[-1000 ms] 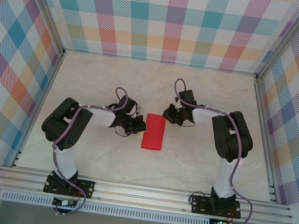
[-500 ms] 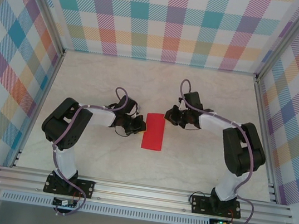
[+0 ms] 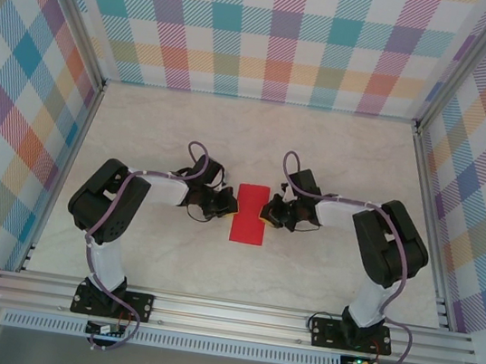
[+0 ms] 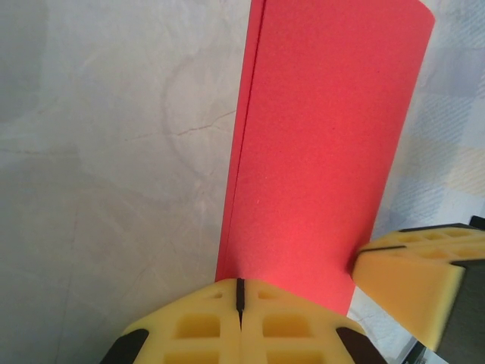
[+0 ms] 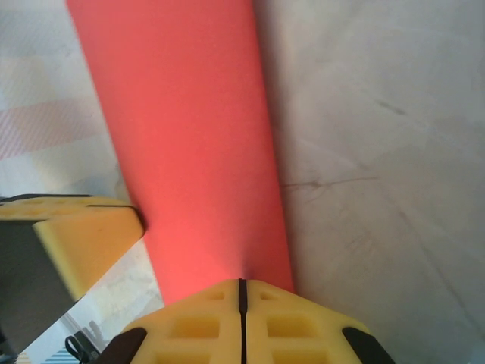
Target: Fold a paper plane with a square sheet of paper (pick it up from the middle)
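Left gripper (image 3: 227,205) and right gripper (image 3: 266,213) flank one folded sheet (image 3: 249,218).

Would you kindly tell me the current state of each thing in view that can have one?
Red paper: folded in half into a rectangle, lying on the table.
Left fingers: shut, tips at the paper's left edge.
Right fingers: shut, tips at the paper's right edge.

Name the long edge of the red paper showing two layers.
The red paper's edge by the left gripper: a seam runs along it. The edge by the right gripper looks smooth.
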